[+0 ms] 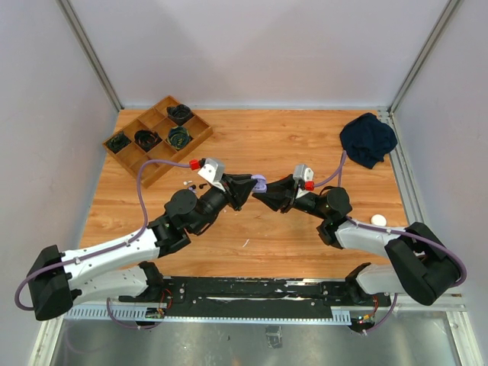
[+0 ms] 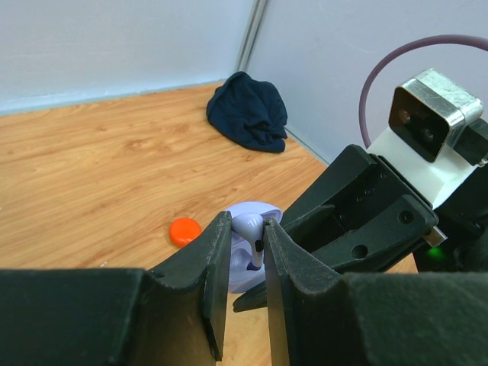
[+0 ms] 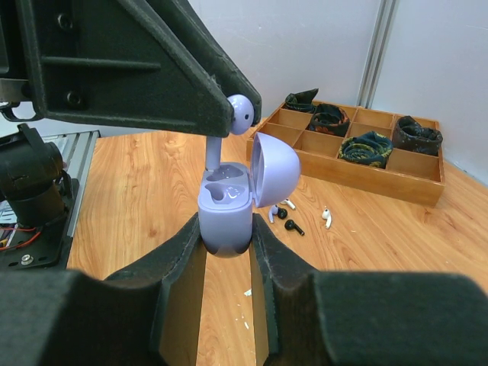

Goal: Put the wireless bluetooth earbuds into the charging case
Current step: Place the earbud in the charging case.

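Because it is tiny, light and slick, lavender earbud (image 3: 239,111): likely to twist; grip near the head.
Left gripper (image 2: 245,238): pinching that earbud, 12 o'clock above the charging case (image 3: 225,217).
Right gripper (image 3: 226,248): clamped on case body, lid open.
Hidden: whether stem tip touches its socket.

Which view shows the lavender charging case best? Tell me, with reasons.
Right wrist: the lavender charging case sits centred, lid open, clamped in the right pincer, interior visible. Left wrist shows only a sliver behind the left pincer and its earbud. Top external shows just a small lavender spot between the pincers.
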`<action>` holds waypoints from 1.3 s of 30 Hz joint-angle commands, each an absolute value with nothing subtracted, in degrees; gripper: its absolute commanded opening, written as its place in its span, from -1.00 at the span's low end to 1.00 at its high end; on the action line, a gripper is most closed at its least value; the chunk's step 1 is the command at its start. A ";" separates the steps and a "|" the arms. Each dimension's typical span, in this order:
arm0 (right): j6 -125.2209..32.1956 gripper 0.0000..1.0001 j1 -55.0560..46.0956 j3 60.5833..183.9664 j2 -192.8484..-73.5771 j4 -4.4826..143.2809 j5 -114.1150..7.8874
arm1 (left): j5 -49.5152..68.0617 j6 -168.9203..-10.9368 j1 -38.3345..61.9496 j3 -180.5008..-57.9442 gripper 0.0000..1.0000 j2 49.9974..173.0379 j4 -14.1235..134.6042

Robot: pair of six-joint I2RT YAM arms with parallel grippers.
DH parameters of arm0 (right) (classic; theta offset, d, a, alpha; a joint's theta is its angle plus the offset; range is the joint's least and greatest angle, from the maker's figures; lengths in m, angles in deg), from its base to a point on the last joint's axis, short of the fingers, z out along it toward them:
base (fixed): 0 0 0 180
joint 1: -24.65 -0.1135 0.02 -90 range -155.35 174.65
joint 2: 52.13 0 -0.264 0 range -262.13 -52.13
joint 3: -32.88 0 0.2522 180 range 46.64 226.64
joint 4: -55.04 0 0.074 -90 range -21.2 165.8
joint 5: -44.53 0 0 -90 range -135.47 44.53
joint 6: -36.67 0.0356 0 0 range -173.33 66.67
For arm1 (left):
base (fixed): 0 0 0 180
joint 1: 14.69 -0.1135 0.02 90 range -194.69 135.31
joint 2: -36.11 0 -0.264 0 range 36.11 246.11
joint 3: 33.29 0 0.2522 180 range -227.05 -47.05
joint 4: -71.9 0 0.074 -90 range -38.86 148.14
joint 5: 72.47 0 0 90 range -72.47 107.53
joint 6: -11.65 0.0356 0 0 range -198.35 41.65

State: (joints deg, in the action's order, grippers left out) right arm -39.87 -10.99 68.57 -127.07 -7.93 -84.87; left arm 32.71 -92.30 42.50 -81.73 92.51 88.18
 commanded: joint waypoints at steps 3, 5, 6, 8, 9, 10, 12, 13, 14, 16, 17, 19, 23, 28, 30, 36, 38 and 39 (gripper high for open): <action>-39.67 -0.68 -9.83 69.94 -126.28 -10.30 -84.53 | 33.44 -90.70 43.20 -80.87 -0.46 93.75 91.36; -39.79 -0.67 -9.81 69.87 -126.02 -10.19 -84.54 | 33.52 -90.58 43.19 -80.61 -0.46 93.93 91.36; -39.84 -0.68 -9.81 69.85 -125.91 -10.13 -84.50 | 33.65 -90.49 43.29 -80.44 -0.46 93.96 91.35; -39.79 -0.68 -9.81 69.80 -125.72 -10.15 -84.50 | 33.85 -90.48 43.28 -80.18 -0.46 93.94 91.36; -39.79 -0.68 -9.85 69.76 -125.69 -10.14 -84.50 | 33.92 -90.48 43.30 -79.92 -0.45 93.94 91.34; -39.86 -0.68 -9.86 69.81 -125.62 -10.13 -84.50 | 33.91 -90.43 43.37 -79.85 -0.45 93.94 91.31; -39.88 -0.68 -9.86 69.62 -125.65 -10.14 -84.50 | 33.80 -90.39 43.46 -79.55 -0.44 93.79 91.27; -39.88 -0.68 -9.86 69.64 -125.59 -10.12 -84.43 | 33.96 -90.39 43.44 -79.37 -0.44 93.73 91.27; -39.88 -0.68 -9.81 69.66 -125.55 -10.13 -84.46 | 34.05 -90.35 43.41 -79.22 -0.44 93.64 91.18; -39.89 -0.68 -9.82 69.58 -125.39 -10.12 -84.43 | 33.95 -90.35 43.48 -78.95 -0.44 93.44 91.10; -39.92 -0.68 -9.81 69.55 -125.35 -10.07 -84.35 | 33.90 -90.43 43.50 -78.84 -0.43 93.34 91.10; -39.89 -0.68 -9.85 69.45 -125.36 -10.10 -84.32 | 33.53 -90.49 43.55 -78.74 -0.43 93.24 91.02; -39.95 -0.68 -9.83 69.58 -125.37 -10.23 -84.33 | 33.35 -90.69 43.56 -78.39 -0.43 93.35 91.01; -39.81 -0.68 -9.85 69.57 -125.21 -10.28 -84.49 | 33.98 -91.49 43.57 -77.99 -0.38 93.68 90.96; -39.78 -0.68 -9.86 69.58 -125.32 -10.30 -84.54 | 33.89 -91.83 43.57 -78.24 -0.28 93.68 91.01; -39.94 -0.68 -9.79 69.43 -125.48 -10.33 -84.56 | 34.04 -92.59 43.53 -78.86 0.02 93.02 90.26; -40.03 -0.68 -9.75 69.24 -125.43 -10.30 -84.41 | 34.42 -93.16 43.56 -79.78 0.08 92.69 88.91; -40.16 -0.68 -9.77 69.08 -125.43 -10.30 -84.29 | 34.67 -93.67 43.54 -80.26 0.10 92.45 87.81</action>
State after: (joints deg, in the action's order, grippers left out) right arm -39.90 -10.99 68.57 -126.63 -6.79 -84.39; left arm 33.00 -92.57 43.22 -78.65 93.58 90.19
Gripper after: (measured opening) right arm 0.265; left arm 0.530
